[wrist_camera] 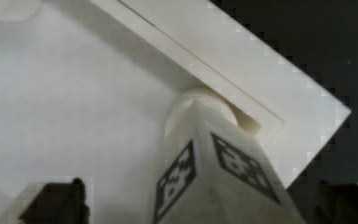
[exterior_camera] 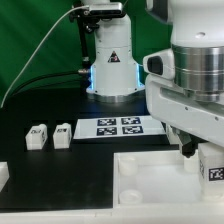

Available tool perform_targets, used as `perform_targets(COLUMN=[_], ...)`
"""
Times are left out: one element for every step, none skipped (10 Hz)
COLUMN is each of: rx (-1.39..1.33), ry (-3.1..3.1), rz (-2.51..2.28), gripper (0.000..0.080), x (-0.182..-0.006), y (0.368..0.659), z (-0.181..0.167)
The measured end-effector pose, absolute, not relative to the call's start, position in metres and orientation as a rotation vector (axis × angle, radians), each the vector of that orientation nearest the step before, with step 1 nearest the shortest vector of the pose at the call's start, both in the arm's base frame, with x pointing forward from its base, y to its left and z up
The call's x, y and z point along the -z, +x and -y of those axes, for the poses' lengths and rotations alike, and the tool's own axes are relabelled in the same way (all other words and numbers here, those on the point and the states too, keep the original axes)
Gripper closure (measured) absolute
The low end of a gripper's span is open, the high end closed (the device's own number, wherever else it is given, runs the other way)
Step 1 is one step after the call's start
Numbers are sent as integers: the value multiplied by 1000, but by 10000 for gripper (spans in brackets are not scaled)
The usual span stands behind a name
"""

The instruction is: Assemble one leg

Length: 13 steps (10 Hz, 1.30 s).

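Observation:
A white leg (wrist_camera: 208,170) with black-and-white tags stands with its far end in a corner hole (wrist_camera: 208,104) of the large white panel (wrist_camera: 69,100). My gripper (wrist_camera: 197,208) straddles the leg. One dark finger (wrist_camera: 60,202) stands off from it with a visible gap, and the other finger (wrist_camera: 336,200) is close beside it. In the exterior view the gripper (exterior_camera: 200,158) is low over the panel (exterior_camera: 150,175) at the right, with the tagged leg (exterior_camera: 212,166) between its fingers. Two more legs (exterior_camera: 38,136) (exterior_camera: 62,133) lie on the black table at the left.
The marker board (exterior_camera: 120,127) lies behind the panel in the middle. A white cylindrical base with a blue glow (exterior_camera: 112,70) stands at the back. Another white part (exterior_camera: 3,176) shows at the exterior view's left edge. A green backdrop closes the rear.

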<state>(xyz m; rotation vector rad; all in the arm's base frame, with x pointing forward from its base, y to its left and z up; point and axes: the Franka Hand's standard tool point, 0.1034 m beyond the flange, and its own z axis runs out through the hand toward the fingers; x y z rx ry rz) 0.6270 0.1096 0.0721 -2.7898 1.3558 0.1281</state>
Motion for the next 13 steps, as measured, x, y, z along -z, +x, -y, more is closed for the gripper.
perform_targets(rx=[-125,-109,-83,-72,-60,-62,-66,-66,-69,-72,-76,-78,-78], ry=[-2852,-2952,-3042,-3077,-3093,-3099,-3092,-3093,-3084,-3070,-3046,-3012,-2958], rz=[-1213,-960,-662,-430,-242,-141,-191,-187,-268,-403,-576,-754,-957], gripper=[152,151,151,151,151,151,151,234,234,435,495,495,497], x=[-72,-74,-79,-83,-85,-84,-83,-83,-83,-83,-83,-82,-81], y=[627,627,627,628,630,629,629,629,629,629,629,629,630], z=[-109,-112,-122,-125,-123,-122,-123,-122,-123,-124,-122,-121,-119])
